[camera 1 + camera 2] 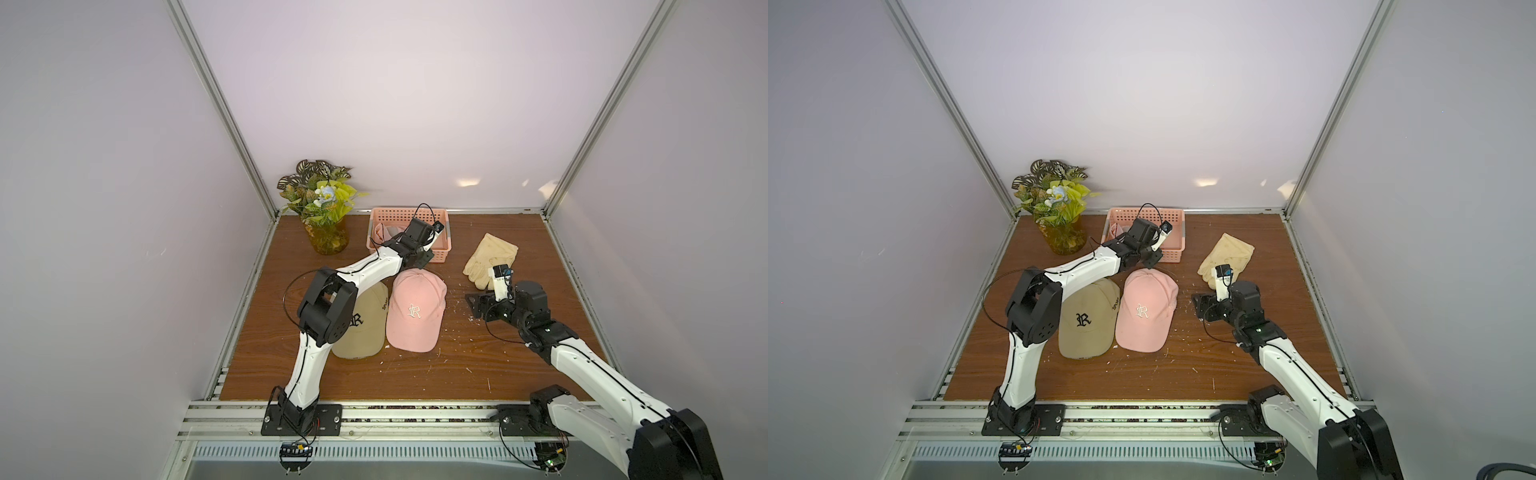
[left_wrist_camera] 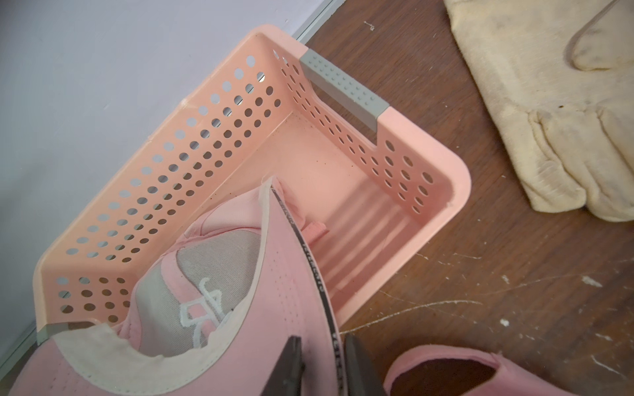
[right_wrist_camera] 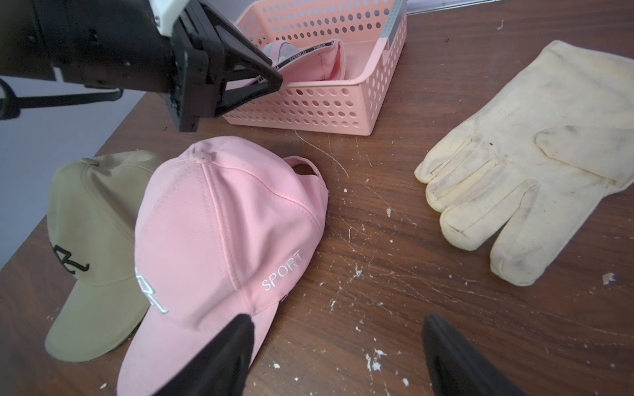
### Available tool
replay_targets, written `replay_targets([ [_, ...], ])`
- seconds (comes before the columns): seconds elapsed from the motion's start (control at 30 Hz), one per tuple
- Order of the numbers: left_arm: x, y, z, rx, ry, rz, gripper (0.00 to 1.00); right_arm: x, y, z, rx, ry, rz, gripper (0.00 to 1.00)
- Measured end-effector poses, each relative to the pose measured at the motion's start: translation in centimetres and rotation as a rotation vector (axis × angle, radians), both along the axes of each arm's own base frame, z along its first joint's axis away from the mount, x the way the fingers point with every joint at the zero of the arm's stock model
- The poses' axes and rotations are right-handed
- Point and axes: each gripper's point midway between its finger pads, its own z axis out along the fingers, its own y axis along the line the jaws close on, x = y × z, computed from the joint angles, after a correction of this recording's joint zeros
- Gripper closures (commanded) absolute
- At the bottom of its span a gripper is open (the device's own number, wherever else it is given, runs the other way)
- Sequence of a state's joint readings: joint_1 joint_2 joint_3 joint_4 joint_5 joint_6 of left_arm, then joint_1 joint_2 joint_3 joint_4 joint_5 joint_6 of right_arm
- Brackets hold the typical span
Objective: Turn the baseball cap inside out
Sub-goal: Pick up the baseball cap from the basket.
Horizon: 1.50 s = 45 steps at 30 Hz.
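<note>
- Basket [image 1: 440, 232], upper centre: left half filled by an inside-out pink cap [image 2: 212, 291]; left gripper [image 2: 322, 363] over the middle and right half.
- Centre: pink cap [image 1: 415, 311] and tan cap [image 1: 1086, 320] side by side, touching; left arm [image 1: 365, 270] spans above the tan one.
- Glove [image 1: 490, 253] covers right of centre.
- Plant pot [image 1: 328, 237] blocks upper-left corner.
- Bare wood [image 1: 415, 374] across lower table.
</note>
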<state>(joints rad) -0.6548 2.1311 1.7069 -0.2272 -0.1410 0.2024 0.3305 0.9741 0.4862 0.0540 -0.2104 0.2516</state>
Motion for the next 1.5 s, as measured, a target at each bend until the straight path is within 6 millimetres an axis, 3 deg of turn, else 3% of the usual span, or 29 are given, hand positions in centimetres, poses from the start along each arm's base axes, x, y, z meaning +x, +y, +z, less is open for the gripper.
replay_targets([
  [0.1, 0.6, 0.1, 0.7, 0.002, -0.038, 0.01, 0.99, -0.1, 0.1, 0.1, 0.004, -0.002, 0.004, 0.17],
  [0.4, 1.2, 1.7, 4.3, 0.016, -0.157, 0.069, 1.0, 0.1, -0.3, 1.3, 0.005, -0.041, -0.014, 0.18],
  [0.47, 1.0, 2.4, 6.5, 0.013, -0.2, 0.083, 1.0, 0.4, -0.4, 1.9, 0.003, -0.058, -0.026, 0.18],
  [0.57, 0.6, 3.1, 11.6, -0.037, -0.285, 0.101, 1.0, 1.2, -0.5, 3.6, 0.007, -0.102, -0.042, 0.18],
  [0.77, -2.5, 4.1, 21.7, -0.202, -0.41, 0.07, 1.0, 2.5, 0.1, 9.0, 0.043, -0.228, -0.029, 0.17],
  [0.93, -6.3, 3.1, 26.1, -0.374, -0.384, -0.042, 1.0, 3.0, 1.9, 13.7, 0.119, -0.337, 0.055, 0.16],
  [1.03, -8.7, 2.1, 26.7, -0.472, -0.326, -0.124, 1.0, 3.2, 3.0, 15.5, 0.159, -0.375, 0.111, 0.15],
  [1.13, -11.0, 1.1, 26.1, -0.542, -0.246, -0.208, 1.0, 3.7, 3.5, 16.7, 0.178, -0.399, 0.131, 0.16],
  [1.4, -15.6, -1.3, 24.5, -0.679, -0.048, -0.399, 1.0, 4.5, 3.7, 17.5, 0.182, -0.442, 0.125, 0.19],
  [1.5, -17.0, -1.6, 24.2, -0.711, 0.006, -0.449, 1.0, 5.0, 3.4, 17.1, 0.167, -0.44, 0.105, 0.27],
])
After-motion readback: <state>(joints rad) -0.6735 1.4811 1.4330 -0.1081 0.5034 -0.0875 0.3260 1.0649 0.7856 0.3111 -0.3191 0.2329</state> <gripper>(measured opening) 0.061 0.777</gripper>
